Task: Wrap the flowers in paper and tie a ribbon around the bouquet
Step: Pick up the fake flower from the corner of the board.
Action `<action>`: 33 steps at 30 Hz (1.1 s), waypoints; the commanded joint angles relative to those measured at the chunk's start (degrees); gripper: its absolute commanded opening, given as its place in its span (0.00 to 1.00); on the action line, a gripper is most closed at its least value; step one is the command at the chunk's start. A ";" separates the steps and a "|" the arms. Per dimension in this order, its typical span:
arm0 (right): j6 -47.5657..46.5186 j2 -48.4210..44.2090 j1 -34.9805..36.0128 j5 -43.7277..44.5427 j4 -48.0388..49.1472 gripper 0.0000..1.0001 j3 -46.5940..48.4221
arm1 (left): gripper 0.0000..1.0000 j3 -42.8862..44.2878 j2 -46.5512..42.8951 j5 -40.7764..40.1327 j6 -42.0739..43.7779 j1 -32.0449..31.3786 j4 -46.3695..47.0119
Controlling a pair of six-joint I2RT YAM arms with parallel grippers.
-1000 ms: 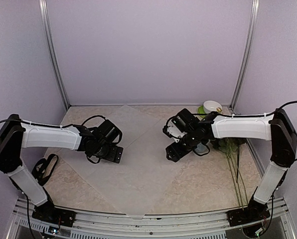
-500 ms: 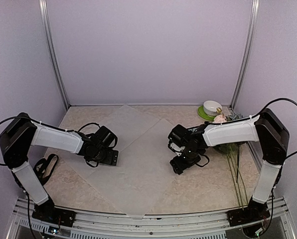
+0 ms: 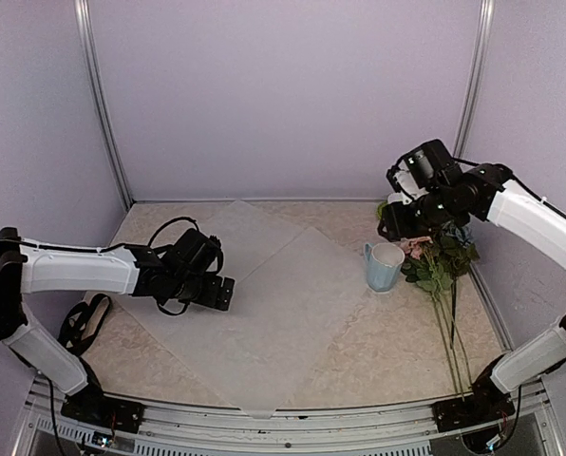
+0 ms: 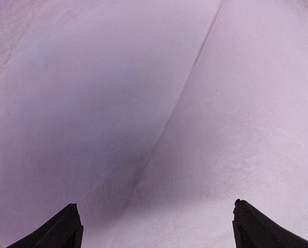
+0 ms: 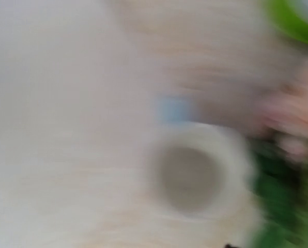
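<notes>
The frosted white paper point(image 3: 264, 313) lies flat across the table, with a crease showing in the left wrist view point(image 4: 195, 103). My left gripper point(image 3: 218, 293) hovers low over its left part, open and empty point(image 4: 155, 205). The flowers point(image 3: 435, 261) lie at the right, pink rose by the mug and long green stems point(image 3: 451, 332) running toward me. My right gripper point(image 3: 397, 223) is raised above the mug point(image 3: 383, 266) and the flower heads. Its wrist view is blurred and shows the mug's mouth point(image 5: 195, 175) and the flowers point(image 5: 293, 119), not its fingers. The black ribbon point(image 3: 84, 321) lies looped at the table's left edge.
The pale blue mug stands upright at the paper's right edge, close to the flower heads. Something green point(image 5: 293, 20) shows in the corner of the right wrist view. Metal frame posts point(image 3: 107, 114) and purple walls close in the back and sides.
My right arm has swung from the paper's right edge up and to the back right. The mug now stands free beside the flowers. My left gripper has stayed over the paper's left part.
</notes>
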 commanded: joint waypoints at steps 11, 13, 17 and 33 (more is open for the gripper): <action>-4.41 4.87 -24.20 1.91 -1.62 0.29 -14.45 | 0.99 1.38 -3.19 2.36 5.01 -2.89 0.88; -4.64 4.46 -24.82 0.97 -0.94 0.31 -16.01 | 0.99 1.40 -2.04 2.24 5.50 -2.89 1.07; -5.84 4.39 -26.62 -3.32 1.81 0.35 -19.01 | 0.99 1.86 0.07 0.49 5.55 -3.17 0.37; -10.56 10.88 -28.56 -3.71 4.84 0.20 -17.77 | 0.99 2.14 0.38 -1.75 5.87 -3.78 -0.92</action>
